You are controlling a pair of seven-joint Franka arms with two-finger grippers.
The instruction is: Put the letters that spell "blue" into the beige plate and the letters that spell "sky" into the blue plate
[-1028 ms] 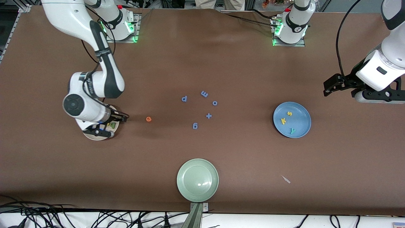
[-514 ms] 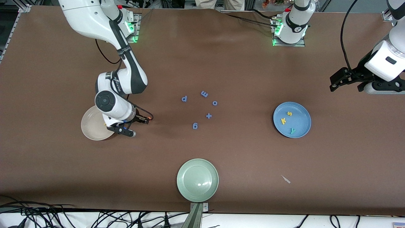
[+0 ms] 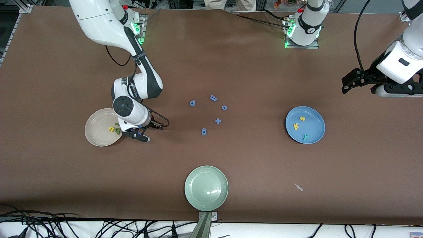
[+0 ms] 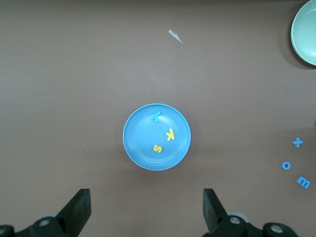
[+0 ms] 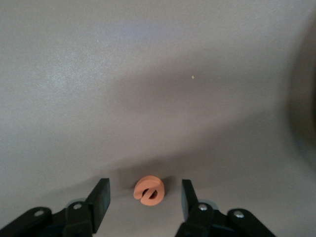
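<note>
Reaching for: the orange e (image 5: 149,189), last of the "blue" letters not yet in a plate. It lies flat on the worktop (image 3: 251,165), just beside the beige plate (image 3: 94,134), on the side toward the middle of the worktop.
Right claw (image 5: 145,186): partly open and low over the e, one finger on each side with a gap at both. It has hold of nothing.
Beige plate: toward the right arm's end. It holds the yellow u (image 3: 111,129) and green b (image 3: 117,130); a sliver of olive by the arm is probably the l, though the wrist hides most of it.
Blue plate (image 3: 314,130): toward the left arm's end, with s (image 3: 302,118), k (image 3: 296,126) and y (image 3: 305,136) all in it. That word looks done.
Left claw (image 4: 145,197): spread wide, empty, waiting up in the air above the blue plate.
Step in hand: the grasp of the e, by my reading.
Next move calls for: settling right down to the worktop and closing gently — the letter is small and thin — then a short carry over the beige rim.
Leave alone: the blue letters and plus sign (image 3: 217,121) mid-worktop, and the pale green plate (image 3: 198,201).
</note>
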